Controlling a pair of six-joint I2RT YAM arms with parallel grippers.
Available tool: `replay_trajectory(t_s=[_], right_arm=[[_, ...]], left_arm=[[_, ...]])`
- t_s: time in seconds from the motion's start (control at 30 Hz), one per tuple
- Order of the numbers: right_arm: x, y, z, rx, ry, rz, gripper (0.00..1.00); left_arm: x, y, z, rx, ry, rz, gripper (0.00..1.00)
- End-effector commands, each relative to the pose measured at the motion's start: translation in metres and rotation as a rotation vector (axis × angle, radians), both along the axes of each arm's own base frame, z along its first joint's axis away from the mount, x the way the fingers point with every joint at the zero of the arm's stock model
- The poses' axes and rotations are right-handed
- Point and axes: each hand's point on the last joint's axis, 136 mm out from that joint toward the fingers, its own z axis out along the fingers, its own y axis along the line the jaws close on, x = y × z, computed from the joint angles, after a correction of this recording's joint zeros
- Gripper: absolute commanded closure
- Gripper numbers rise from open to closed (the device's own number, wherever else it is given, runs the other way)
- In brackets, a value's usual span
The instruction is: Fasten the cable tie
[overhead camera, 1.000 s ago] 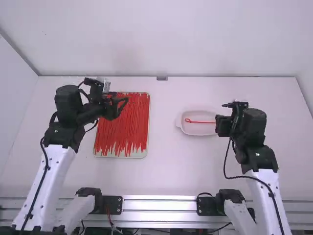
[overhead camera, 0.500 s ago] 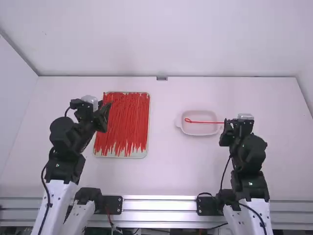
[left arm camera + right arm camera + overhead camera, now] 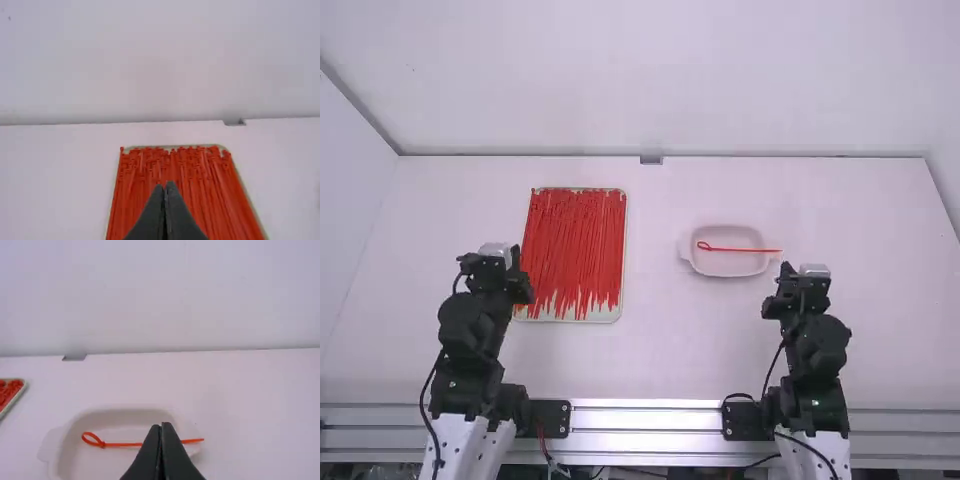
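Several loose red cable ties (image 3: pixel 572 251) (image 3: pixel 200 170) lie side by side on a flat tray (image 3: pixel 622 252) at the table's left centre. One red cable tie (image 3: pixel 735 247) (image 3: pixel 135 442), looped at one end, rests in a white dish (image 3: pixel 720 264) (image 3: pixel 65 440) right of the middle. My left gripper (image 3: pixel 510 285) (image 3: pixel 165 187) is drawn back near the tray's front left corner, shut and holding nothing. Shut and holding nothing too, my right gripper (image 3: pixel 788 285) (image 3: pixel 161 427) hangs just in front of the dish's right end.
A small grey bracket (image 3: pixel 651 159) (image 3: pixel 234 122) (image 3: pixel 74 357) sits at the table's far edge against the white wall. Bare white table surrounds the tray and the dish.
Both arms pulled back toward their bases and folded down. The left gripper left the tray's top, and the right gripper drew away from the dish. The looped tie stays in the dish.
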Motion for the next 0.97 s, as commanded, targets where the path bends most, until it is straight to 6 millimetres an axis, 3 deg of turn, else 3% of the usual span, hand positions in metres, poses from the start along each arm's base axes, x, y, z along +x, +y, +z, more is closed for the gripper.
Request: replay_trajectory(t_s=[0.0,0.37,0.73,0.93], right_arm=[[-0.002,-0.001,-0.008,0.002,-0.007,-0.004,1.0],[-0.007,-0.001,-0.045,0.002,-0.007,-0.004,1.0],[-0.008,-0.001,-0.035,0.002,-0.054,-0.004,1.0],[-0.008,-0.001,-0.035,0.002,-0.054,-0.004,1.0]], left_arm=[[-0.004,0.003,-0.008,0.005,-0.009,0.02,1.0],[-0.014,0.003,-0.053,0.005,-0.009,0.02,1.0],[-0.017,0.003,-0.085,0.005,-0.009,0.02,1.0],[-0.018,0.003,-0.079,0.005,-0.035,0.02,1.0]])
